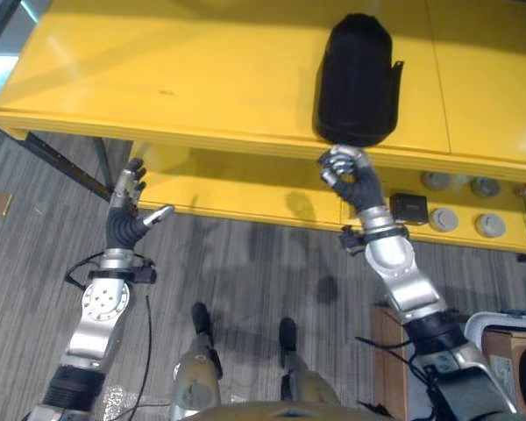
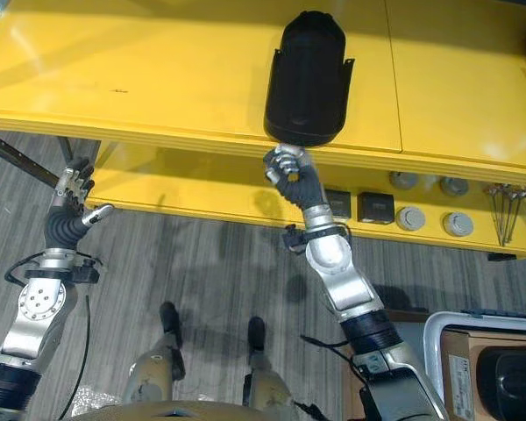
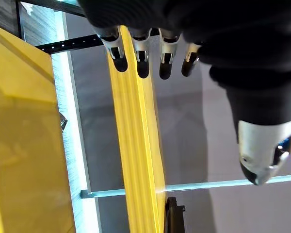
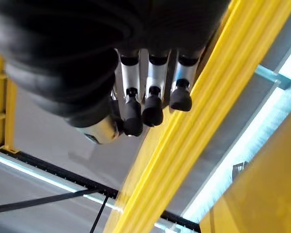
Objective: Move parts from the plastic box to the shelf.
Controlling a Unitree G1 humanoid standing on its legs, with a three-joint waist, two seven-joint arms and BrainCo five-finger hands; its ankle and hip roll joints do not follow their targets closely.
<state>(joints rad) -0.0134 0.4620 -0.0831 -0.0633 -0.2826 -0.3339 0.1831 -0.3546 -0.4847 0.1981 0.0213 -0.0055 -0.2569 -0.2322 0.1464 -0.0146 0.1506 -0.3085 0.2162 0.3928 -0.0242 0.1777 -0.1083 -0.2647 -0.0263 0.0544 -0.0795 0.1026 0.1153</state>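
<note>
Eye views: a large black part (image 1: 358, 79) lies on the top board of the yellow shelf (image 1: 158, 79), its end at the front edge; the right hand (image 1: 349, 175) is raised just below that edge, fingers curled, holding nothing, and the left hand (image 1: 128, 210) is up near the shelf's left end, fingers straight and thumb spread. Left wrist view: straight fingers (image 3: 140, 53), thumb apart, nothing held. Right wrist view: fingers (image 4: 153, 104) curled by the shelf edge, empty.

glossy yellow shelf (image 1: 202, 79), matt black part (image 1: 358, 79)
</note>
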